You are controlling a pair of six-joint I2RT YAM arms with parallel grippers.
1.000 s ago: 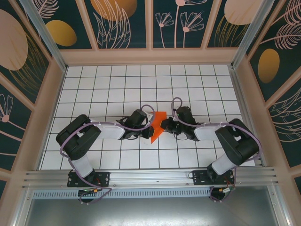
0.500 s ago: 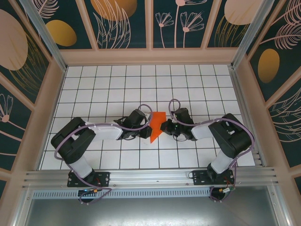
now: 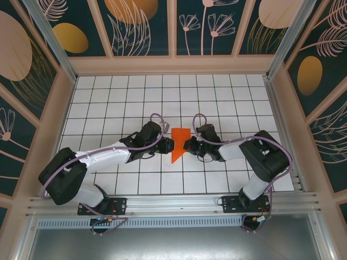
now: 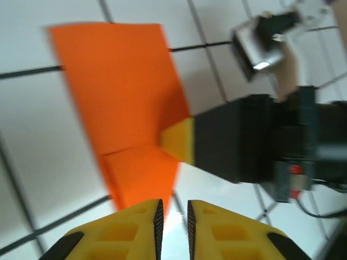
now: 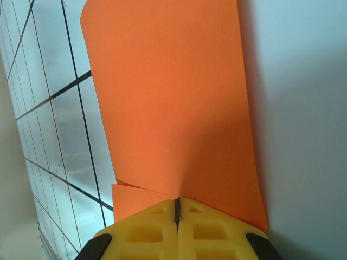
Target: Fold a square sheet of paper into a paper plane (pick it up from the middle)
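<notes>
Near the middle of the tabletop (image 3: 130, 103): folded orange paper (image 3: 179, 142), wide at the far end, narrowed to a point at the near end. Pinched at its right edge by the right pincer (image 3: 188, 144), jaws pressed together on it. Faced from the left by the left pincer (image 3: 168, 145), jaws slightly apart around nothing, just beside the paper.

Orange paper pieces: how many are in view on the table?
1. The folded orange paper is mid-table, its right edge pinched by the right gripper, with the left gripper slightly open just short of it. No second piece seems hidden.
</notes>
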